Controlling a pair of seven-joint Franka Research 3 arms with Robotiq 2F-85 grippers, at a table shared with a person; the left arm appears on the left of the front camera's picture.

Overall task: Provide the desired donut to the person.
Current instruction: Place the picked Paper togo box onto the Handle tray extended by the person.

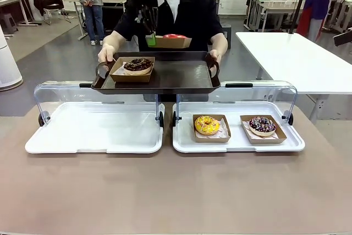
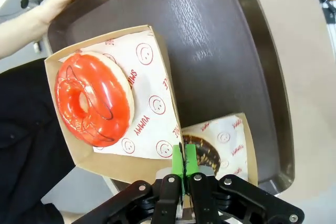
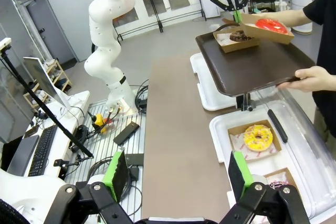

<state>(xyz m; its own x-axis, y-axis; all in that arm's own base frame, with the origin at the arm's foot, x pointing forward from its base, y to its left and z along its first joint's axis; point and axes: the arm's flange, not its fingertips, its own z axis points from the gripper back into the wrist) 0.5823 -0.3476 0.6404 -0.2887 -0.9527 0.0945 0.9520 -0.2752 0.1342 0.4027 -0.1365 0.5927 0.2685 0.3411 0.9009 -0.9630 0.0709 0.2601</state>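
While carton (image 2: 113,163) light, flimsy: my left gripper (image 2: 184,167) pinched shut on rim, red donut (image 2: 93,98) upper centre; right gripper (image 3: 176,174) open, empty.

White arms, black grippers, a person in black

The left arm (image 3: 107,35) is glossy white with rounded joint segments; the left gripper (image 2: 183,174) and right gripper (image 3: 178,182) are black linkages with silver screws and green pads. The person (image 1: 176,17) wears a black short-sleeved overshirt over white.
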